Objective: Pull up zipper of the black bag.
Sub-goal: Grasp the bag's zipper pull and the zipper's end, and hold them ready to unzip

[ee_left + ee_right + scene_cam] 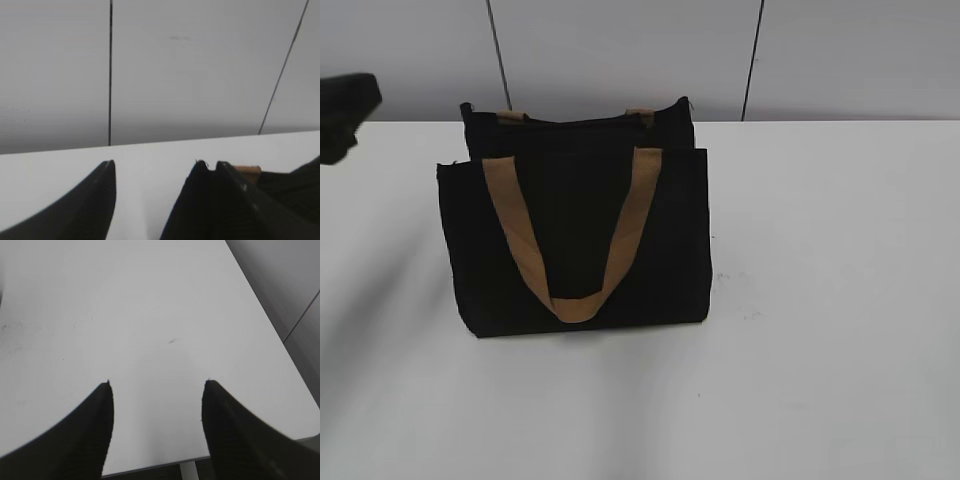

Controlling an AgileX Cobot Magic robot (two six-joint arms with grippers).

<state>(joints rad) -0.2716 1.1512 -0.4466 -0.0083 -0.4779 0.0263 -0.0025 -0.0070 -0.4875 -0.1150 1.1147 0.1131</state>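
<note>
The black bag [575,250] stands upright in the middle of the white table, with a tan loop handle [575,300] hanging down its front. A thin dark zipper line [582,120] runs along its top edge between two tan strap ends; I cannot make out the pull tab. My left gripper [165,165] is open beside the bag's upper left corner [199,172], which shows just inside its right finger. In the exterior view, only a dark part of the left arm [345,105] is visible at the far left. My right gripper [157,382] is open and empty over bare table, away from the bag.
The white table [820,300] extends around the bag on all sides. A grey panelled wall [620,50] with dark seams stands behind it. The right wrist view shows the table's edge [150,465] just below the right gripper, and a corner at the right.
</note>
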